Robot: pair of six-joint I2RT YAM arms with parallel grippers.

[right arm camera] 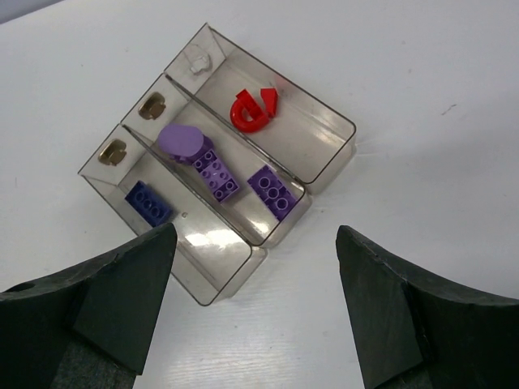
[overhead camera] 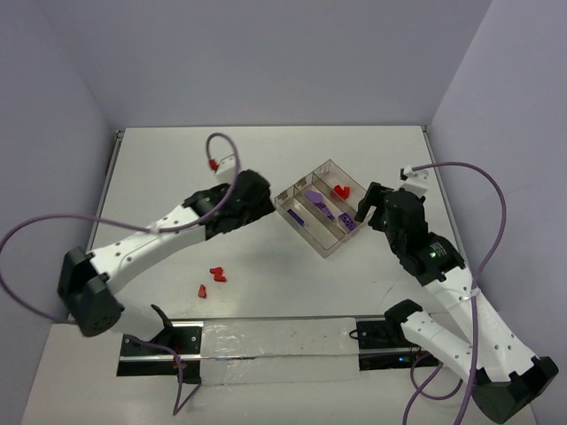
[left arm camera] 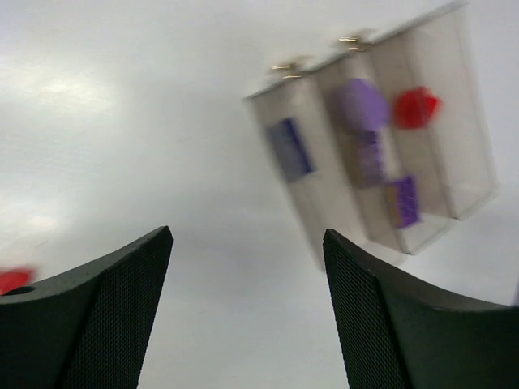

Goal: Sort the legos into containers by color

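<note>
The clear tray [overhead camera: 324, 243] lies diagonally at mid-table, split into three long containers [right arm camera: 212, 253]. One holds a dark blue lego [right arm camera: 148, 203], the middle one purple legos [right arm camera: 212, 173], and the far one red legos [right arm camera: 251, 110]. More red legos [overhead camera: 217, 274] lie loose on the table near the left arm. My left gripper [overhead camera: 266, 201] hovers just left of the tray, open and empty [left arm camera: 247, 235]. At the tray's right corner my right gripper [overhead camera: 364, 207] hangs over the near end [right arm camera: 255, 231], also open and holding nothing.
A long plate [overhead camera: 266, 339] runs along the near edge between the arm bases. Purple cables [overhead camera: 483, 177] loop beside both arms. A white connector with a red tip [overhead camera: 215, 163] sits behind the left gripper. Walls close in the table on three sides.
</note>
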